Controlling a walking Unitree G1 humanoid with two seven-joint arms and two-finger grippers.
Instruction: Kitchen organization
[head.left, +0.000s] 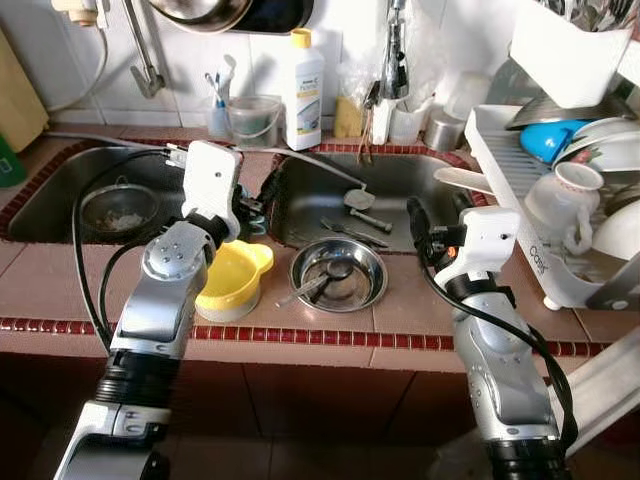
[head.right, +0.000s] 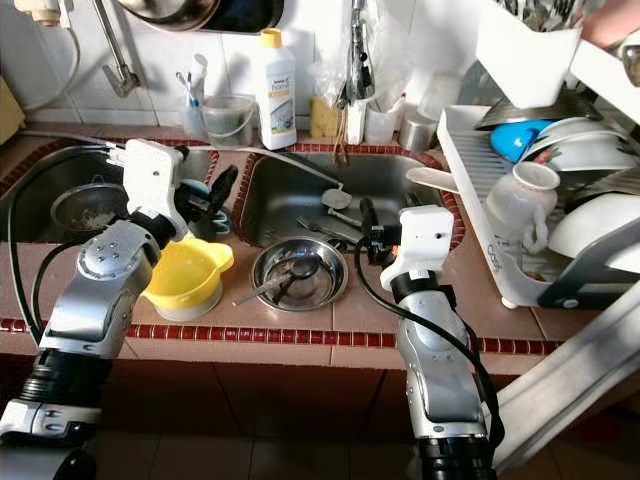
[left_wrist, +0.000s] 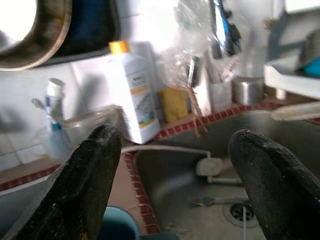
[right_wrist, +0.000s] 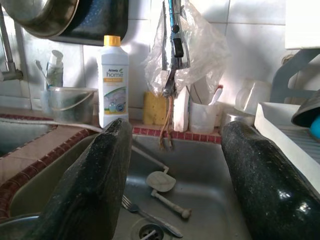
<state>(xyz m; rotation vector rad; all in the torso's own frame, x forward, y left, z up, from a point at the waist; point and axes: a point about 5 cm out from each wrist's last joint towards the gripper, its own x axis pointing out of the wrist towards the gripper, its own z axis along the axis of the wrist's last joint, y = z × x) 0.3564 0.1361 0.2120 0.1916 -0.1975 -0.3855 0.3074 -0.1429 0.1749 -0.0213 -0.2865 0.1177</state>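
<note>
A tiled table with two sinks is viewed from above. The left end effector is positioned over the divider between the two sinks, with its fingers spread apart and nothing gripped. The right end effector is held at the near right rim of the right sink, its fingers likewise spread and empty.

A yellow cup is located on the table just beside the left forearm. A steel bowl containing a utensil is placed near it, between the two arms. A white hose end with a round fitting and a fork are seen lying on the floor of the right sink. A strainer is seated in the left sink.

A white detergent bottle with a yellow cap is stood upright on the back ledge, beside a clear container and a yellow sponge. A dish rack loaded with a white mug and plates is mounted at the right.
</note>
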